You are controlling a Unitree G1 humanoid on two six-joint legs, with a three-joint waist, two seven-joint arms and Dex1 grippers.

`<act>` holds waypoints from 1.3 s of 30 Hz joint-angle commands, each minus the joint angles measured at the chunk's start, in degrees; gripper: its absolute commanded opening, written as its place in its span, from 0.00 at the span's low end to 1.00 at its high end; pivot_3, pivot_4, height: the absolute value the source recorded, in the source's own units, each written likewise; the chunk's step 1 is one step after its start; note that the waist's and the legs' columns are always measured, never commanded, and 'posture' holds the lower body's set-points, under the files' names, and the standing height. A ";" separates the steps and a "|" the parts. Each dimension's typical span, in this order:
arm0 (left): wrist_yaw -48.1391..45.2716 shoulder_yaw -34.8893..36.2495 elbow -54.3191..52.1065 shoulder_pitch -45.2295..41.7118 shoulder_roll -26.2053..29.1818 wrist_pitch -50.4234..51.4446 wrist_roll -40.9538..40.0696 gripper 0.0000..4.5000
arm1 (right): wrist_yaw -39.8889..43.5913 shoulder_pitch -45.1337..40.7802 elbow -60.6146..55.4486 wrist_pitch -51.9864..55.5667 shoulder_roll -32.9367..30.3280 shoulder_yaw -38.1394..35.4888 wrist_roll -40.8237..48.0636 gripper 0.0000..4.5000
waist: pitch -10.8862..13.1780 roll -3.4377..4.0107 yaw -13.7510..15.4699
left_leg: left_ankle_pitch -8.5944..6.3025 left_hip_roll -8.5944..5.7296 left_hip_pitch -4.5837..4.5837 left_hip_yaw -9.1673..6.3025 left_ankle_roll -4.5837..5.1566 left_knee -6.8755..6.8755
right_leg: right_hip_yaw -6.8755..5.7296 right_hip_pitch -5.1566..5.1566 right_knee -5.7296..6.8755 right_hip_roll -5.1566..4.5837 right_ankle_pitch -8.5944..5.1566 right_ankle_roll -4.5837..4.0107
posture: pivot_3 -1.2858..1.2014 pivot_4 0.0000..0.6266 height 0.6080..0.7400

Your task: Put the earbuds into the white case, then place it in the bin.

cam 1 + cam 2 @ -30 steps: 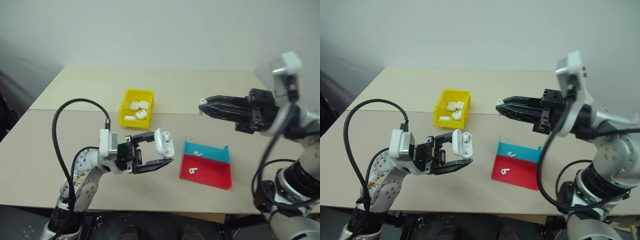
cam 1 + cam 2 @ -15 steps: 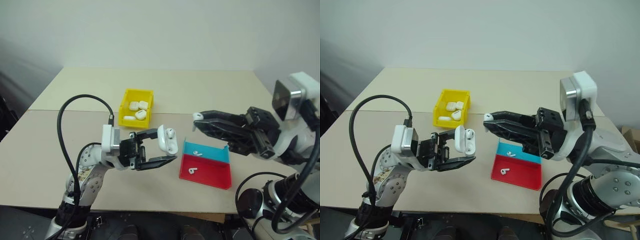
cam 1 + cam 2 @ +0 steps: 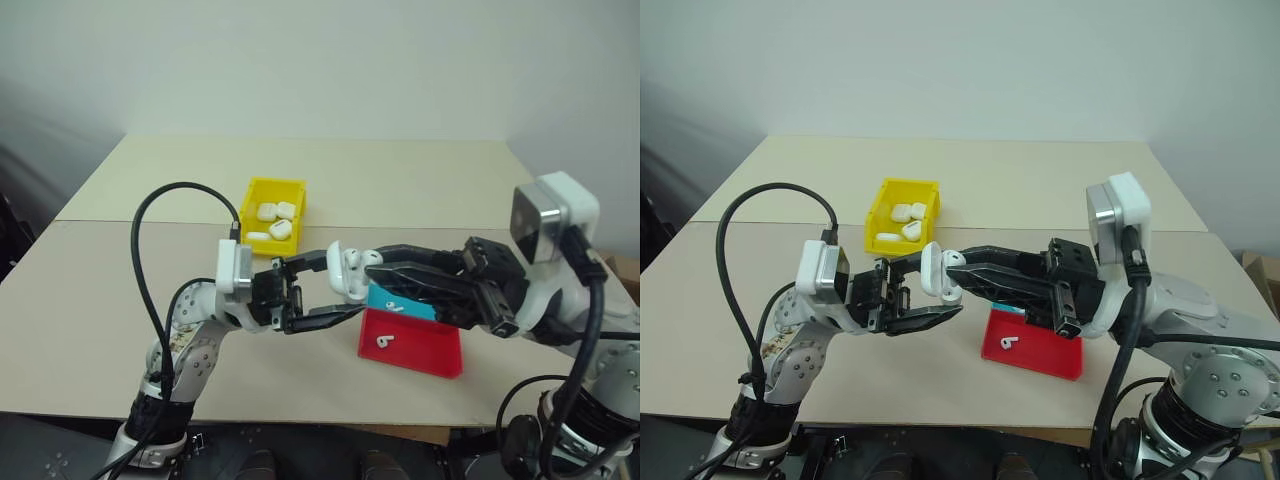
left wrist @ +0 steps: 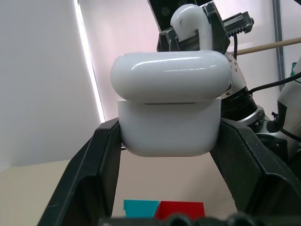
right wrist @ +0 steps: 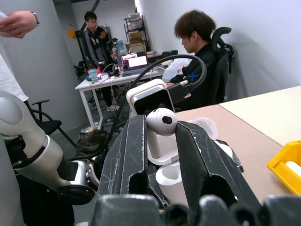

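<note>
The left hand (image 3: 335,290) has its black fingers clamped on the body of a small glossy white pebble-shaped plastic case (image 3: 345,275), lid flipped open, held up above the beige desk (image 3: 100,300). The right hand (image 5: 161,125) pinches a tiny glossy white stemmed earbud (image 5: 161,122) right at the case's mouth. Both look feather-light and slick, so I'd guess they squirt out easily; gripping the bud by its head seems smartest. More earbuds sit in the flat red-and-blue tray (image 3: 415,345); the small bright yellow plastic bin (image 3: 272,210) waits further back.
</note>
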 commanded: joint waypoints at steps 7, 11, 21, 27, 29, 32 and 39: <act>0.53 0.44 -1.40 -0.60 0.17 0.60 -0.22 0.61 | 0.15 4.35 0.41 -12.07 -5.46 6.96 -0.79 0.24 | 0.01 -0.01 0.09 | 0.00 0.00 -0.02 -0.01 0.00 0.00 | 0.00 0.00 -0.04 0.00 0.00 0.01 | 0.52 0.24 1.00; 0.21 0.44 -1.57 -0.17 0.31 0.33 -0.21 0.61 | 0.34 5.21 0.76 -15.70 -6.79 9.55 -1.74 0.24 | 0.01 -0.01 0.08 | 0.00 0.00 -0.01 -0.01 0.00 0.00 | 0.00 0.00 -0.03 0.00 0.00 0.01 | 0.52 0.24 1.00; 0.68 0.22 -1.61 -0.20 -0.30 0.12 0.12 0.61 | 0.50 6.81 1.09 -21.41 -10.24 12.82 -2.57 0.24 | 0.01 -0.02 0.26 | 0.00 0.00 -0.03 -0.01 0.00 0.00 | -0.01 0.00 -0.06 0.00 0.00 0.01 | 0.52 0.24 1.00; 0.32 0.44 -1.45 -0.09 -0.39 -0.22 0.17 0.61 | 0.01 7.75 1.17 -24.14 -11.04 14.35 -4.79 0.24 | 0.01 -0.02 0.26 | 0.00 0.00 -0.03 -0.01 0.00 0.00 | -0.01 0.00 -0.06 0.00 0.00 0.01 | 0.52 0.24 1.00; 0.23 0.47 -1.51 0.01 -0.33 -0.23 0.15 0.61 | -0.04 7.68 1.60 -24.67 -11.24 14.55 -4.92 0.24 | 0.01 -0.02 0.27 | 0.00 0.00 -0.03 -0.01 0.00 0.00 | -0.01 0.00 -0.06 0.00 0.00 0.01 | 0.52 0.24 1.00; 0.10 0.46 -1.30 -0.07 -0.42 -0.63 0.45 0.61 | 0.46 7.71 1.80 -25.30 -11.88 14.69 -4.53 0.24 | 0.01 -0.02 0.34 | 0.00 0.00 -0.03 -0.01 0.00 0.00 | -0.01 0.00 -0.06 0.00 0.00 0.01 | 0.52 0.24 1.00; 0.07 0.56 -0.90 -0.39 -0.37 -0.75 0.58 0.61 | 2.92 9.10 0.31 -27.39 -13.12 15.00 -5.04 0.28 | 0.01 -0.02 0.39 | 0.00 0.00 -0.03 -0.02 0.00 0.00 | -0.01 0.00 -0.07 0.00 0.00 0.01 | 0.52 0.24 1.00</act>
